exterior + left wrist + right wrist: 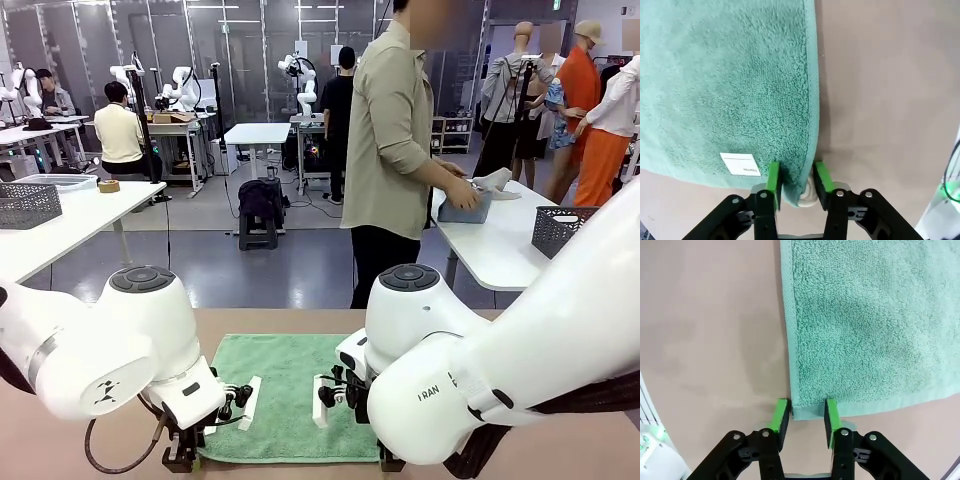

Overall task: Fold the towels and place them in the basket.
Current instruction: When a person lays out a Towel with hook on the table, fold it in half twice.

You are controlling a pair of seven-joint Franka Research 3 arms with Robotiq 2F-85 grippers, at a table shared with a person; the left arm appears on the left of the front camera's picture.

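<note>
Where the mint green towel [285,390] lies flat on the tan table [300,322], left gripper [797,182] and right gripper [806,422] straddle its near corners, jaws half-closed, grip unclear. Left wrist view adds a white label [740,164]; front view, a person [395,130] at a white table [490,260].

- Towel [290,395]: mint green throughout, looped terry pile, with a smoother hem band of the same green along its edges.
- Label [740,164] on the towel: white, with small grey print.
- Desk [890,100]: plain pinkish beige, unpatterned.
- Left claw [797,182] and right claw [807,420]: black linkages with bright green pads [773,176].
- Left arm [90,350] and right arm [520,340]: glossy white shells with dark grey round joint caps.
- Basket [562,228] on the far white desk [500,260]: dark grey, mesh-patterned sides.
- Person's shirt [390,130]: olive khaki, over black trousers.
- Cloth [465,208] under the person's hands: blue-grey.
</note>
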